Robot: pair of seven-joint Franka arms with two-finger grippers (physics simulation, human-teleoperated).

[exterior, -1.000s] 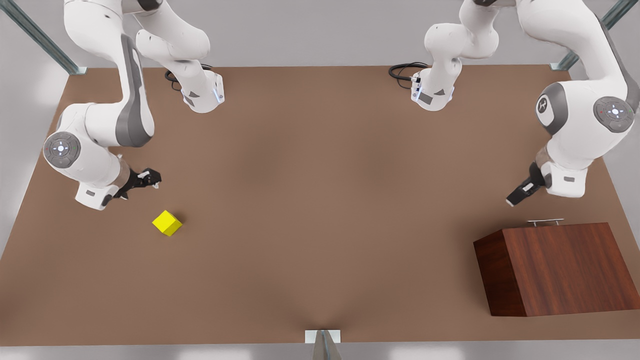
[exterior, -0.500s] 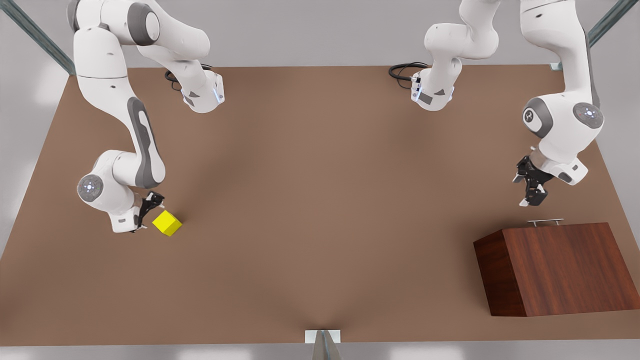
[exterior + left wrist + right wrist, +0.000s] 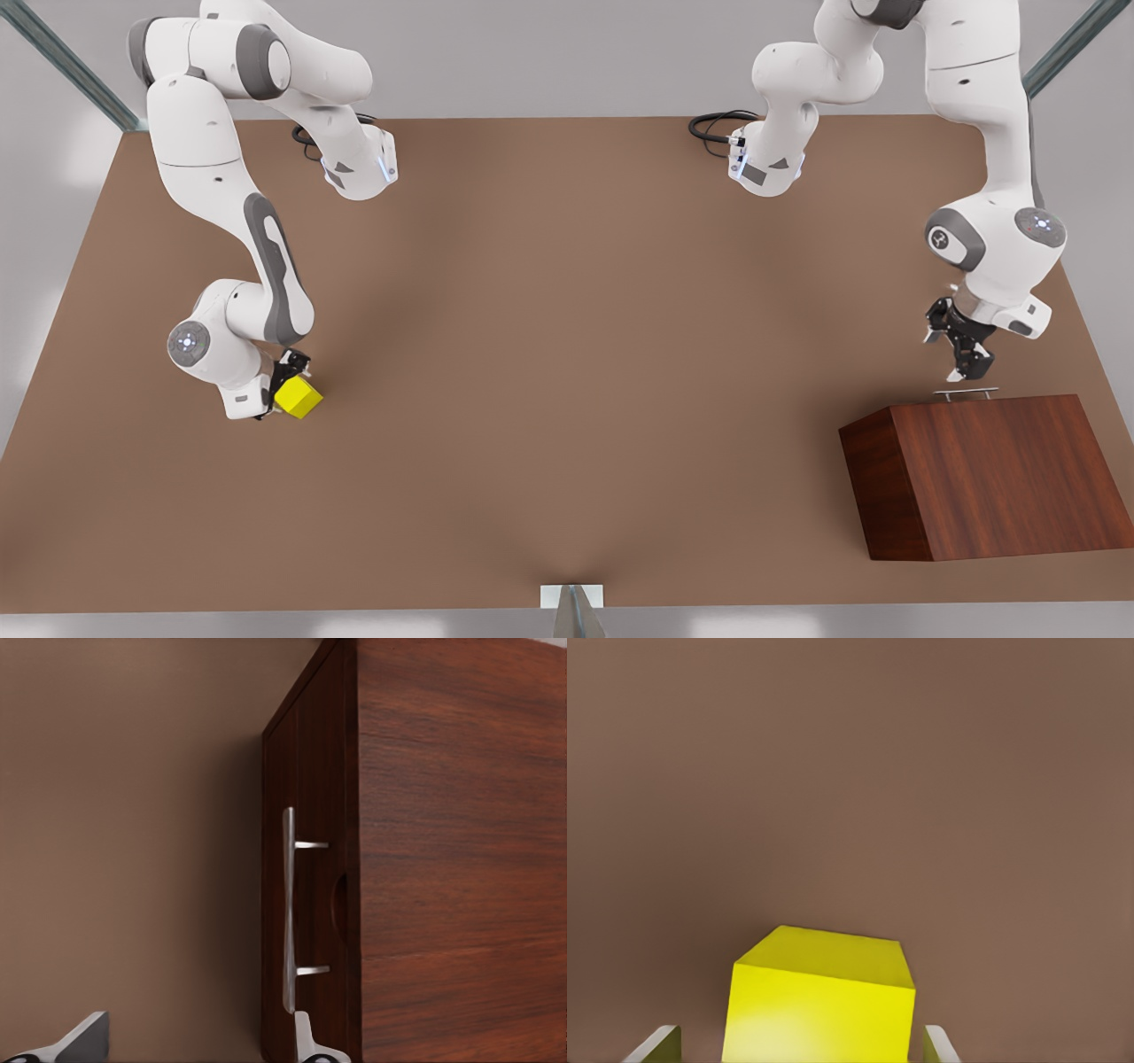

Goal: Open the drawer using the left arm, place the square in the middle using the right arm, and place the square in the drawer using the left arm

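The square (image 3: 299, 398) is a small yellow cube on the brown table at the front view's left. My right gripper (image 3: 282, 390) is low over it and open. In the right wrist view the square (image 3: 819, 1005) sits between the two fingertips (image 3: 657, 1045) with a gap on each side. At the front view's right, my left gripper (image 3: 966, 368) hangs open just above the silver handle (image 3: 966, 391) of the shut drawer. In the left wrist view the handle (image 3: 288, 904) runs along the drawer front (image 3: 314, 904), close to one fingertip (image 3: 306, 1041). The middle (image 3: 567, 354) is bare tabletop.
The wooden cabinet (image 3: 1001, 474) stands at the front view's right, near the table's front edge. Both arm bases (image 3: 359, 168) (image 3: 766, 164) sit at the back with black cables. A small metal bracket (image 3: 571, 595) is at the front edge.
My right gripper has come down and forward until its fingers straddle the square. My left gripper has moved down toward the drawer handle. The square and cabinet have not moved.
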